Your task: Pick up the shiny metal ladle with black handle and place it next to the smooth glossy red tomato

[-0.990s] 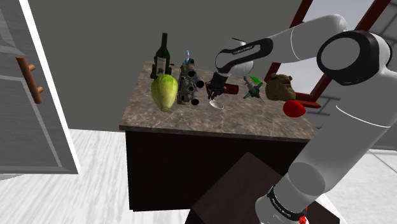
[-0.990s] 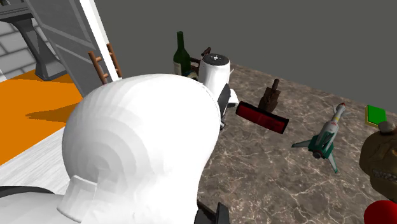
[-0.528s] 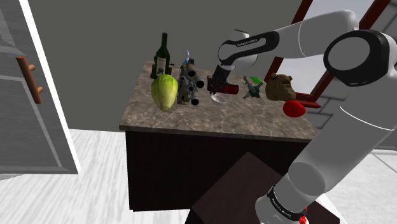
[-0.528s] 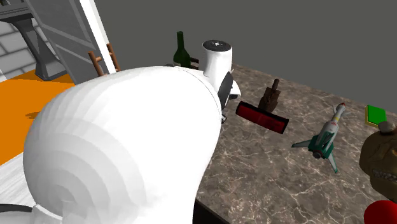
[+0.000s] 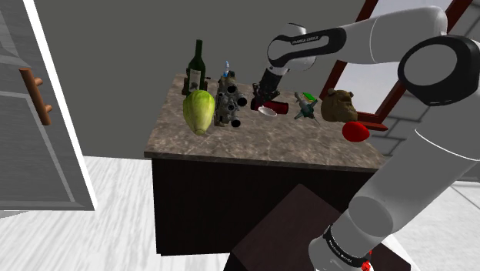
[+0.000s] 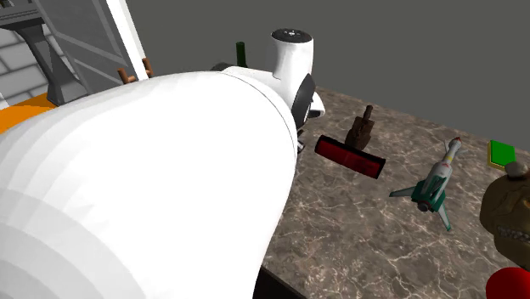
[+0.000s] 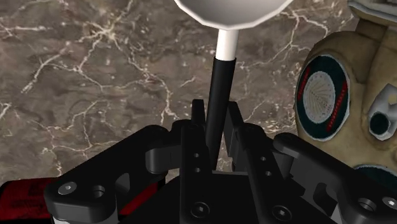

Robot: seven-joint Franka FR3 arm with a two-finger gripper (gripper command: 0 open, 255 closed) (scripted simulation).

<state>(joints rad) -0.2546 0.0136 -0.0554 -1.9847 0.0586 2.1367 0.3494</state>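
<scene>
The ladle has a pale metal bowl and a thin black handle. My gripper is shut on that handle, and in the wrist view the fingers clasp it from both sides. The bowl hangs past the fingertips, above the marble counter. The glossy red tomato lies near the counter's edge at the shoulder view's right, well apart from the gripper. It also peeks in as the tomato at the second exterior view's lower right corner.
Near the gripper stand a green lettuce, a wine bottle and a grey machine part. A dark red bar, a toy rocket and a brown bear head lie between gripper and tomato.
The gripper has risen and drawn back over the counter with the ladle in it, so the bowl now hangs higher. The other things have not moved.
</scene>
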